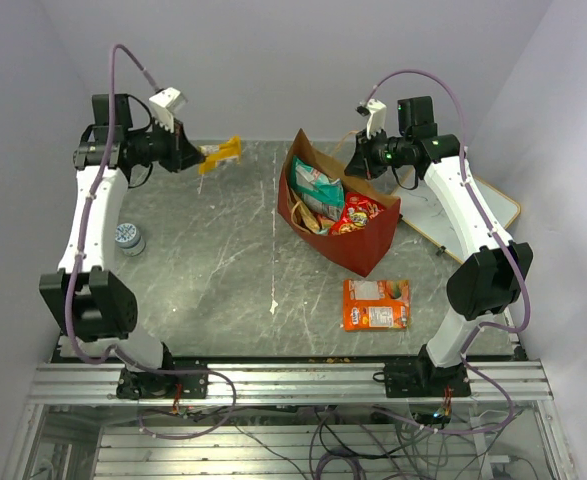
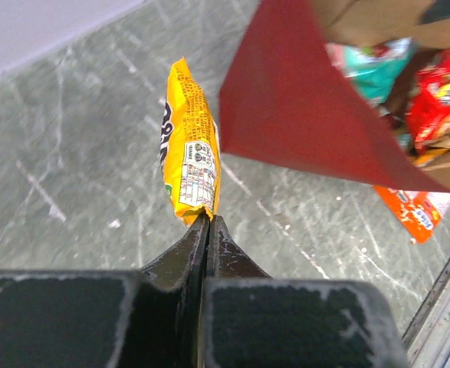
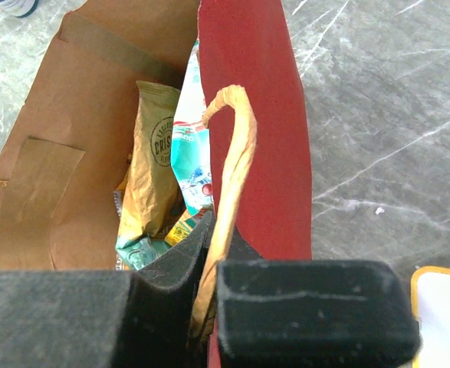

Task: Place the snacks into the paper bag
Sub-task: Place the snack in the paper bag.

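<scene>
While the left hand (image 1: pixel 201 157) holds a yellow packet (image 1: pixel 223 153) above the tabletop (image 1: pixel 203 270), left of the paper bag (image 1: pixel 358 250), the right hand (image 1: pixel 358 160) seems to meet its rim. Left wrist: it pinches the packet's end. Right wrist: it is clamped on the bag's tan handle (image 3: pixel 236 146).

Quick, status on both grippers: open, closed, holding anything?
Left gripper: closed, holding the yellow packet by its end.
Right gripper: closed on the tan handle of the paper bag.

Grey scratched table (image 1: pixel 223 270), pale walls (image 1: pixel 273 60)
</scene>
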Controlling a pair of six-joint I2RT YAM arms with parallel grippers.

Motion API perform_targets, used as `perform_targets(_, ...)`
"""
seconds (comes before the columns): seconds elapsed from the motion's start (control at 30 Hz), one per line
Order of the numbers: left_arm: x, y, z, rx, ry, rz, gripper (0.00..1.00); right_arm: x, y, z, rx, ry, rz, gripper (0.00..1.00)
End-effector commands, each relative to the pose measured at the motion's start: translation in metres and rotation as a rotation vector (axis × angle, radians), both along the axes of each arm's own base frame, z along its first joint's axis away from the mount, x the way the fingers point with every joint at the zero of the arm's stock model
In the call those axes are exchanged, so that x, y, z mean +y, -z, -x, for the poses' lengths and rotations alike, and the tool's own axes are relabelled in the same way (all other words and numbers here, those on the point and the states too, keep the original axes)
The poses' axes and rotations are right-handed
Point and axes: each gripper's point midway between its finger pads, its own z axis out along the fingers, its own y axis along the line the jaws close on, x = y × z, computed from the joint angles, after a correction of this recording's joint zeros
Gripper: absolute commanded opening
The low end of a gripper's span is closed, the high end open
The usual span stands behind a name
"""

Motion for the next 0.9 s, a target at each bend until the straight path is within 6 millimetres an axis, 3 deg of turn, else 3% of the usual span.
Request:
perform_targets(0.0,-0.042,-0.059,0.029,-0.143,0.096,0.028,0.07,0.006,-0.009,0.010,-0.003,-0.029,-0.018,0.00)
perform_targets(0.13,-0.087,-0.091,0.053,-0.227,0.192,0.047,0.07,0.007,-0.010,0.011,-0.004,-0.032,-0.021,0.00)
perform_targets(0.3,-0.134,-0.101,0.073,-0.283,0.341,-0.020,0.07,0.008,-0.013,0.013,-0.010,-0.037,-0.023,0.00)
perform_targets(0.6,-0.198,-0.079,0.103,-0.303,0.555,-0.193,0.07,0.009,-0.024,0.021,-0.043,-0.063,-0.027,0.00)
perform_targets(0.87,-0.214,-0.042,0.094,-0.280,0.635,-0.354,0.07,0.008,-0.030,0.026,-0.060,-0.068,-0.030,0.00)
